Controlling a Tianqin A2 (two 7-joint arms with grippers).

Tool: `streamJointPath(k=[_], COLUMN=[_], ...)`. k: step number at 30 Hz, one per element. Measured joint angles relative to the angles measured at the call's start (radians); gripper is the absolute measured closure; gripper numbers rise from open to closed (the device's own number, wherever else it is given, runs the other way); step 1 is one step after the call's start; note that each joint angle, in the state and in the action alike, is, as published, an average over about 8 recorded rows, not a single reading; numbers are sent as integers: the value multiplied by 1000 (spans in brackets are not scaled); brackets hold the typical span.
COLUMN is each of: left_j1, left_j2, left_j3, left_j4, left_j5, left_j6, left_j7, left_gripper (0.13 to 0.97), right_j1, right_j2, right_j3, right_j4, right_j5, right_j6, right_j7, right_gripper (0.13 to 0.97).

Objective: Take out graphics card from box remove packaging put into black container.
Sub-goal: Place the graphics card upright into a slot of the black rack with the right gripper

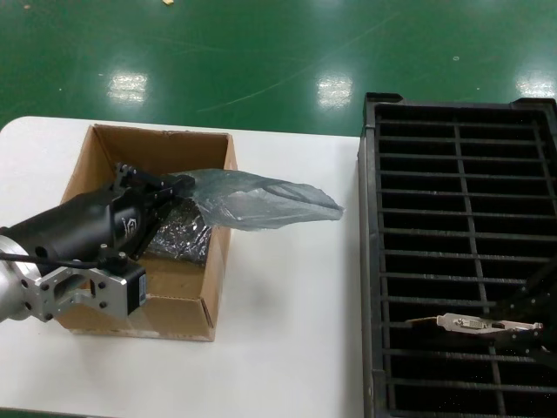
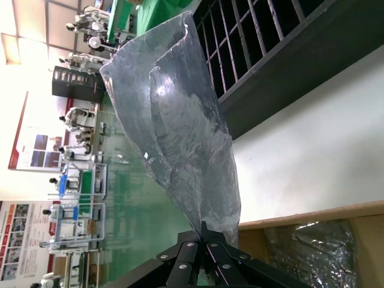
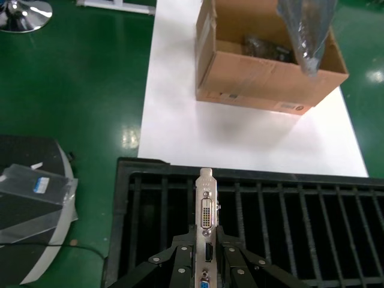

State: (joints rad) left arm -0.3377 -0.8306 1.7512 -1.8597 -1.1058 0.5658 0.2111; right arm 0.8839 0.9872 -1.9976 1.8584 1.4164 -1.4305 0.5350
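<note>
My left gripper (image 1: 180, 185) is shut on one end of the empty, translucent grey packaging (image 1: 261, 200), holding it over the right wall of the brown box (image 1: 139, 300). In the left wrist view the packaging (image 2: 180, 132) hangs from the shut fingertips (image 2: 204, 231). My right gripper (image 3: 206, 249) is shut on the graphics card's silver bracket (image 3: 206, 210) over the black container (image 3: 282, 201). In the head view the bracket (image 1: 474, 324) shows low over the container's (image 1: 461, 200) near slots, with the right gripper (image 1: 526, 326) behind it. The card's board is hidden.
Another crinkly silver bagged item (image 1: 178, 233) lies inside the box. The white table (image 1: 287, 348) has bare surface between box and container. Green floor surrounds the table. A round grey base holding a clear bag (image 3: 33, 201) stands on the floor beside the container.
</note>
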Motion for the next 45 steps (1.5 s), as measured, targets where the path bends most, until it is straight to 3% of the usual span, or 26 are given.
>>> streamJointPath(k=[18,45], left_j1=[0,0], left_j2=[0,0], left_j3=[0,0], left_j4=[0,0], left_j5=[0,0], left_j6=[0,0], left_j7=[0,0], left_gripper=[957,957], right_j1=[90,111], right_j2=[-86,-123], right_j3=[-53,-79], right_j4=[-80,-115], right_j5=[-63,-125], right_j6=[-87,-109], right_j7=[67,88], right_gripper=[909,909])
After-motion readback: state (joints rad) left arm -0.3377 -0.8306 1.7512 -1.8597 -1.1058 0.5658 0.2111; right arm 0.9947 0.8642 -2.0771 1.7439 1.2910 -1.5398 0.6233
